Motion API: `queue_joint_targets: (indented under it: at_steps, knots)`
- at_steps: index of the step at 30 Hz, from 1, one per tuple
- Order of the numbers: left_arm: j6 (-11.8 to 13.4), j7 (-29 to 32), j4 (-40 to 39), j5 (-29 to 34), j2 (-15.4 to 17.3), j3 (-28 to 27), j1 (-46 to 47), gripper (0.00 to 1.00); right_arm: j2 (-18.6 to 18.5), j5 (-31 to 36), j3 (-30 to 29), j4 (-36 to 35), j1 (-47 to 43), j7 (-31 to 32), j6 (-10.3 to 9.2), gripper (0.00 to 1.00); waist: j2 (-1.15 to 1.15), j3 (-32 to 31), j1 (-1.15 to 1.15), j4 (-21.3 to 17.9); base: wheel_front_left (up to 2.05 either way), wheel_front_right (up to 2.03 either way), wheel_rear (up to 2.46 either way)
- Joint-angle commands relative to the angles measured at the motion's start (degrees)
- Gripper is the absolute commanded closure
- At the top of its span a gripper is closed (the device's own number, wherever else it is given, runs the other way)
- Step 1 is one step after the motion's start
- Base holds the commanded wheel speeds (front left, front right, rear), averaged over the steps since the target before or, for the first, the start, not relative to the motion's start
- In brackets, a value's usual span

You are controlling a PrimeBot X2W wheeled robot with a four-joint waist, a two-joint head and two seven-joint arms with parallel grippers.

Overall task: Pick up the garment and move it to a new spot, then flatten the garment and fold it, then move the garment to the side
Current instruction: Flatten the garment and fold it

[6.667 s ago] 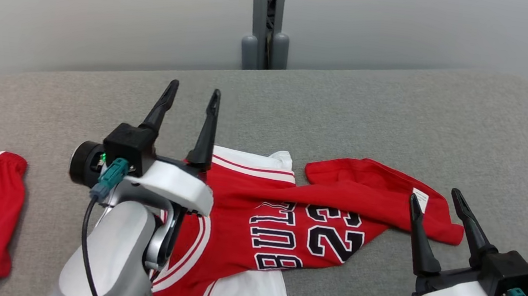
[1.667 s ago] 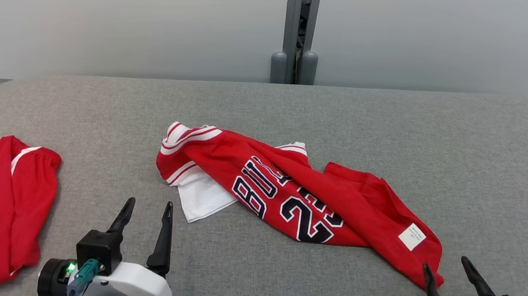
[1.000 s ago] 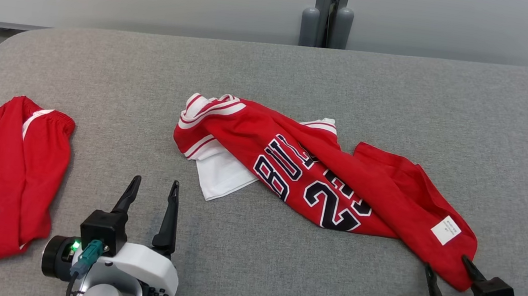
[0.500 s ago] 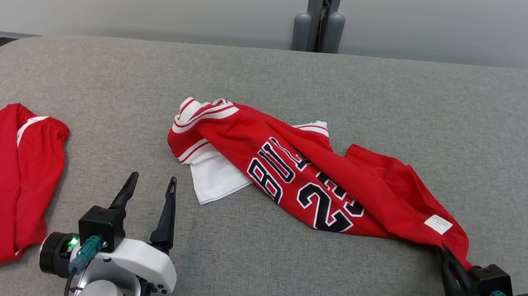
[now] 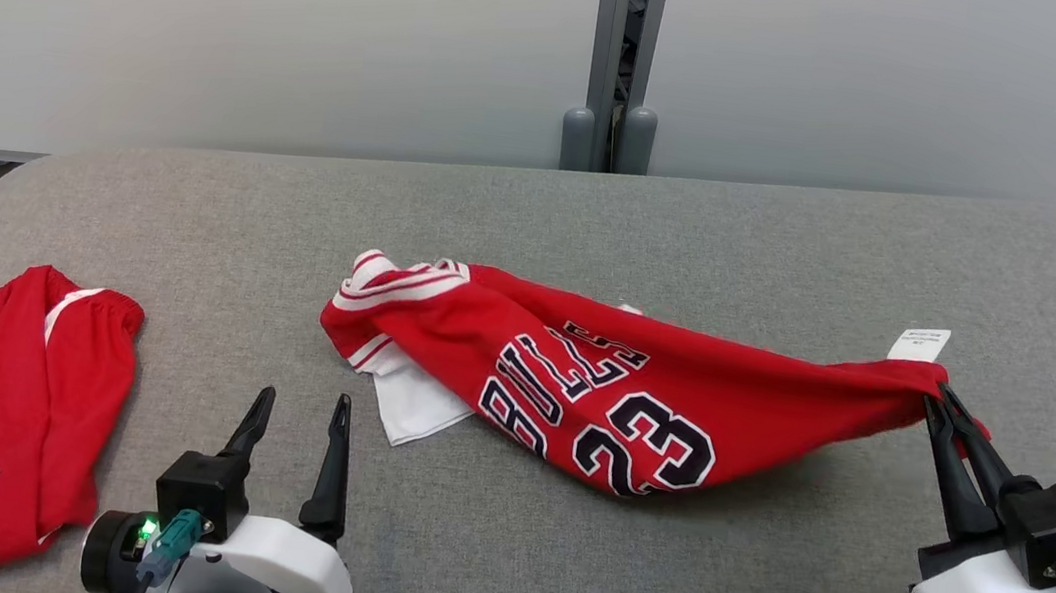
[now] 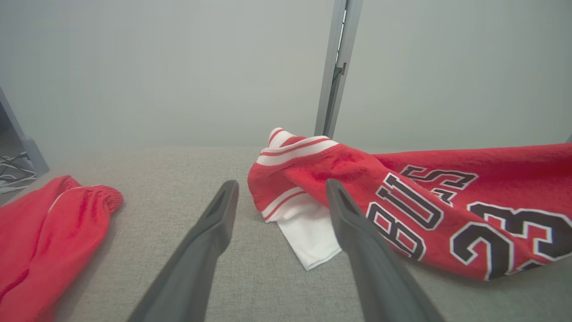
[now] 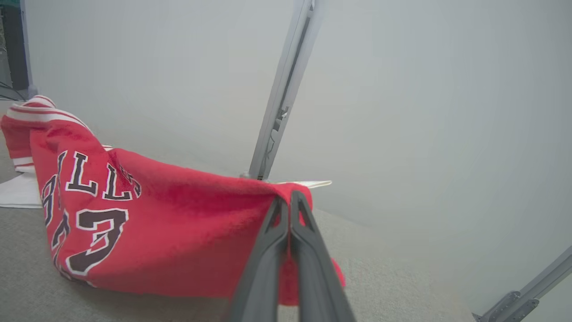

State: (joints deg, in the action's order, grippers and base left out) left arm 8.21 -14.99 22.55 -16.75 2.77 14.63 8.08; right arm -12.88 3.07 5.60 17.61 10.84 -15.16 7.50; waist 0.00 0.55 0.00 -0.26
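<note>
Left gripper (image 5: 304, 397) (image 6: 281, 183): hovers over the table (image 5: 597, 224) near the near edge, left of centre. Jaws are fully apart and hold nothing. The fingers point toward the far edge, just short of the jersey's left end.

Right gripper (image 5: 937, 395) (image 7: 286, 194): positioned near the near right corner. Jaws are closed flat together, pinching the right end of the jersey (image 5: 637, 391) (image 6: 357, 165) (image 7: 178, 214).

Jersey: red fabric stretched lengthwise across the middle of the table.
- Right end: gathered into a narrow point at the fingertips and held clear of the surface, with a shadow beneath it.
- Middle: sags downward, showing "BULLS" and "23" in black with white outline.
- Left end: rests bunched on the table, with red-and-white striped trim (image 5: 388, 284) on top.
- White panel (image 5: 414, 403) (image 6: 308, 228): lies flat on the table, projecting from under the left end toward the near edge.
- Tag (image 5: 919, 345) (image 7: 308, 183): small, white, standing out from the pinched end just past the fingertips.

Second garment (image 5: 0, 413) (image 6: 40, 232): red, with the same "BULLS 23" print; lies folded at the near left corner, well apart from the jersey.

Post (image 5: 624, 46): grey, upright, beyond the middle of the far edge against a pale wall (image 5: 220, 17).
</note>
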Motion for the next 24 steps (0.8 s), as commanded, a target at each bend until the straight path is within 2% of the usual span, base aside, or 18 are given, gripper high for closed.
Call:
queue_joint_targets:
  at_steps: [1,11,14,19,24]
  knots:
    - [0.49,-0.21,-0.29,-0.34,0.23,0.02,-0.70,0.00,-0.92,0.44,0.07,-1.91,-0.95,-0.08,-0.01,1.00,0.00,-0.49,0.00,-0.18,0.00,0.00,0.00]
    - [0.83,-0.21,-1.07,-1.17,0.22,0.43,-1.61,0.00,-2.60,-0.59,1.63,-10.01,-0.62,1.12,-0.01,1.00,0.00,-0.34,0.00,0.21,0.00,0.00,0.00]
    - [0.46,-0.21,-0.91,-1.31,0.22,1.03,-0.64,0.00,-5.21,-0.75,2.11,-11.04,2.96,3.29,-0.01,1.00,0.00,1.30,0.00,1.68,0.00,0.00,0.00]
    - [0.71,-0.21,-0.62,-1.50,0.23,1.40,0.55,0.00,-7.84,-0.50,-1.82,-11.79,7.22,5.75,-0.01,1.00,0.00,2.27,0.00,4.45,0.00,0.00,0.00]
    - [0.78,-0.21,-0.57,-1.06,0.18,0.59,-0.61,0.00,-9.03,-0.27,-3.52,-14.05,6.40,8.58,-0.01,1.00,0.00,2.10,0.00,4.66,0.00,0.00,0.00]
